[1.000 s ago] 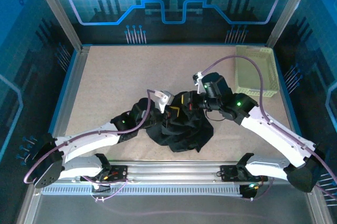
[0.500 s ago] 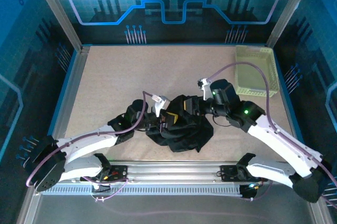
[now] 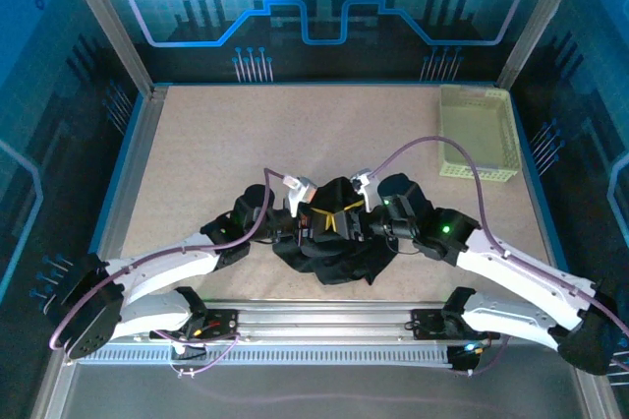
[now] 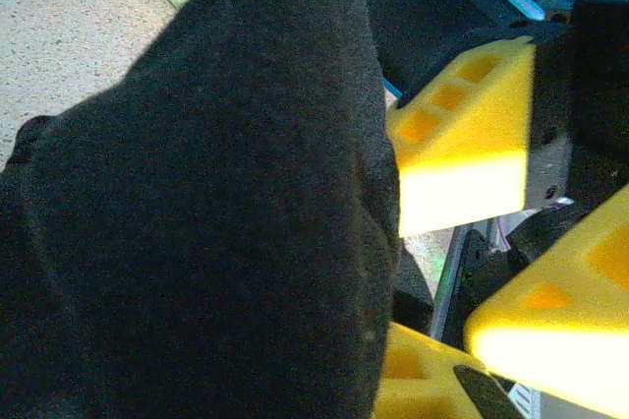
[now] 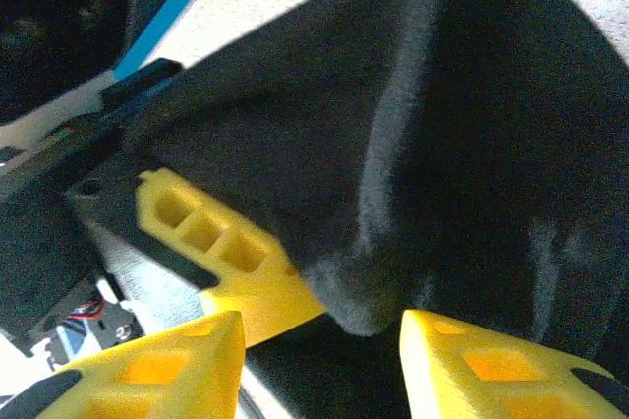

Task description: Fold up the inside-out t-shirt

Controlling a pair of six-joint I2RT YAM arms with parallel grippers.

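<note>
At the near middle of the bench [image 3: 246, 134], your inside-out t-shirt [image 3: 339, 254] lay bunched between both arms, well apart from the basket [image 3: 479, 132]. Your left tool [image 3: 305, 220] was pinched shut on its cloth. Your right tool [image 5: 319, 345] stood parted, a fold hanging just above its fingers [image 5: 157, 370].

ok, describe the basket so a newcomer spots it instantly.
Start at the tan table. At its far right corner sits the basket. It is a pale yellow-green rectangular tub, unlike the crumpled black t-shirt near the front edge.
</note>
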